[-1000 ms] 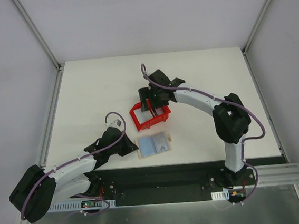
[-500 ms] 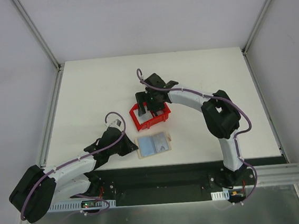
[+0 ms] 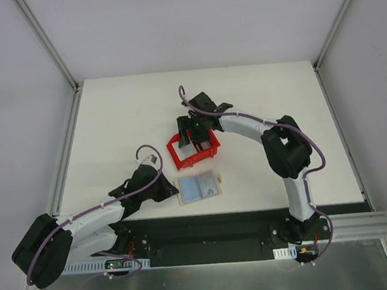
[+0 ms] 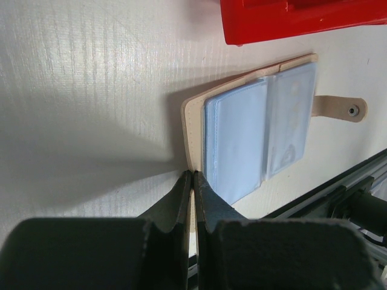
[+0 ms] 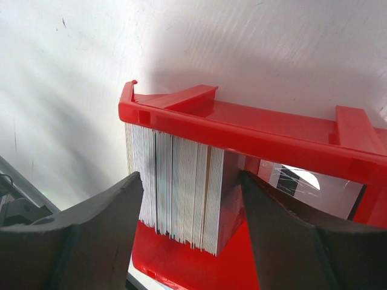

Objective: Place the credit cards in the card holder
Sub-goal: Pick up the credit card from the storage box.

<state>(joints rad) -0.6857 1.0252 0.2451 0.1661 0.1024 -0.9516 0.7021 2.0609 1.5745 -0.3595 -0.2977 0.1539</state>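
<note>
The credit cards [image 5: 181, 193] stand on edge as a thick stack in the red bin [image 5: 242, 130]. My right gripper [image 5: 188, 208] is open, with one finger on each side of the stack; it hangs over the bin in the top view [image 3: 194, 132]. A card with a black stripe [image 5: 296, 181] lies in the bin's other compartment. The tan card holder [image 4: 260, 133] lies open on the table, pale blue sleeves up, snap tab to the right; it also shows in the top view [image 3: 199, 187]. My left gripper [image 4: 192, 176] is shut, pinching the holder's near tan edge.
The red bin [image 3: 194, 152] sits just behind the card holder, close to it. The table's front edge with a black rail [image 3: 222, 224] runs right below the holder. White table [image 3: 123, 124] lies to the left and behind.
My right gripper has moved left and down over the red bin, its fingers now around the card stack. The left arm and the card holder have not moved.
</note>
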